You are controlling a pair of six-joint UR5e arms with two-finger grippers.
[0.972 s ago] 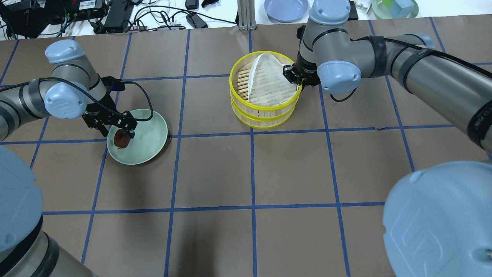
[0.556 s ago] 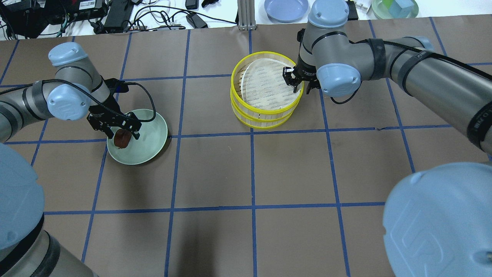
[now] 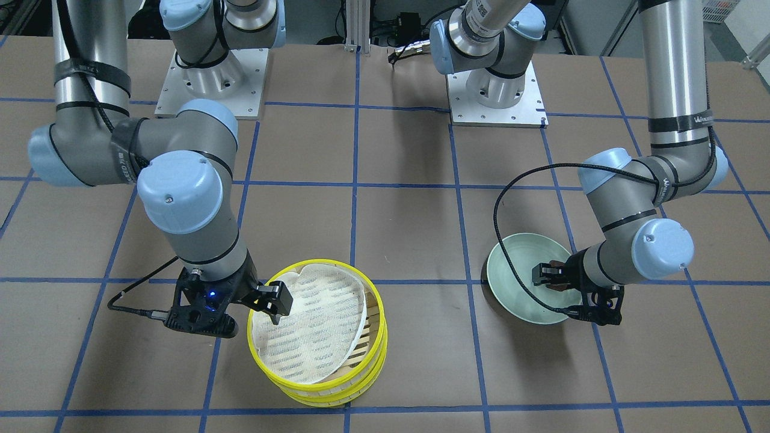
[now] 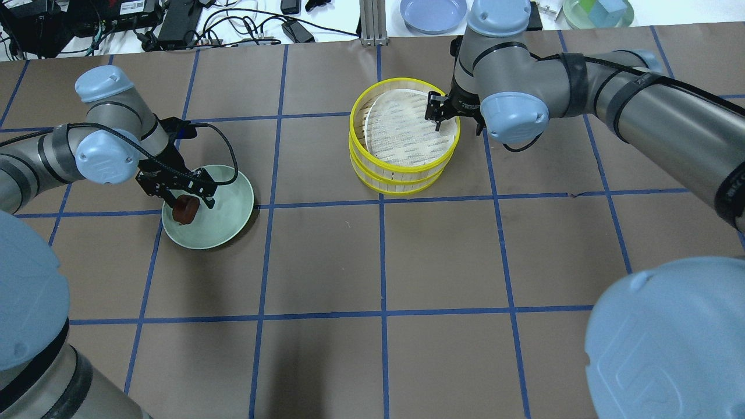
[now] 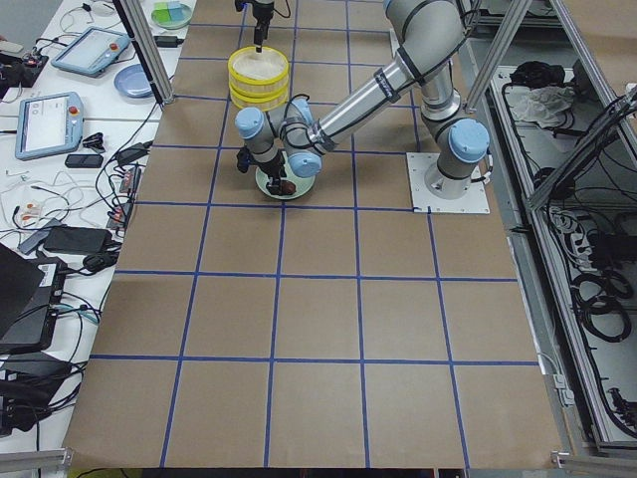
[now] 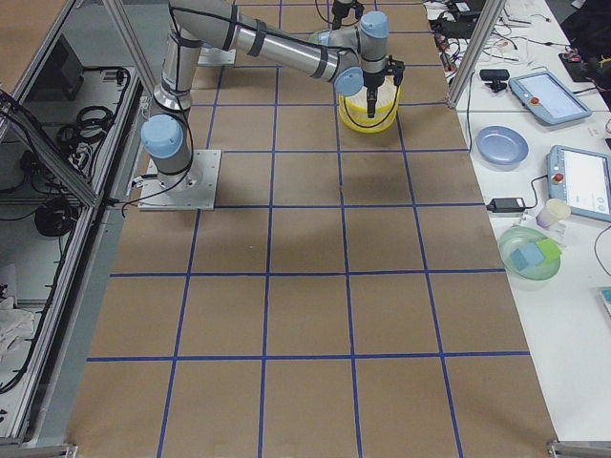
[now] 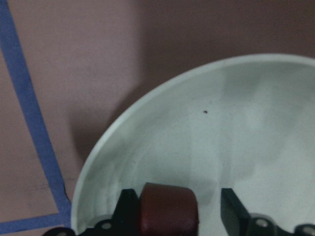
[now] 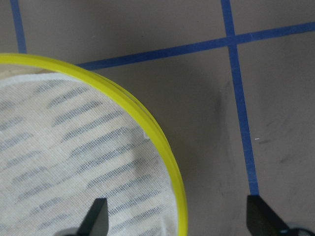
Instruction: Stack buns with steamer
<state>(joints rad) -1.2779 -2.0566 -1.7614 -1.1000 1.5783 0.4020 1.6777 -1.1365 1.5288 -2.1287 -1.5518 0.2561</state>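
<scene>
Steamer [image 4: 401, 174]: two round bamboo trays stacked, bright yellow rims, pale wood walls. White mesh liner [image 4: 401, 131] lies on the top tray's floor, woven, slightly rumpled, with one edge riding up the wall. The front-facing view shows wooden slats [image 3: 373, 322] past the liner's edge; overhead barely shows them.

Right gripper [image 8: 179, 216] has its jaws spread wide and straddles the top rim, one finger over the mesh, the other outside over the table [image 4: 442, 256], which is brown paper with a blue tape grid.

Dark red-brown bun [image 7: 167, 211], smooth and blocky with rounded corners, sits low in the pale green plate [image 4: 227, 227], a glossy shallow dish, near its edge. Left gripper [image 7: 179, 209] brackets the bun with its jaws apart. The wrist view shows one finger against the bun and a clear gap to the other; overhead hides that gap.

Plate and steamer are well apart, with bare table between them and toward the robot. Both side views are too small for grip detail.
</scene>
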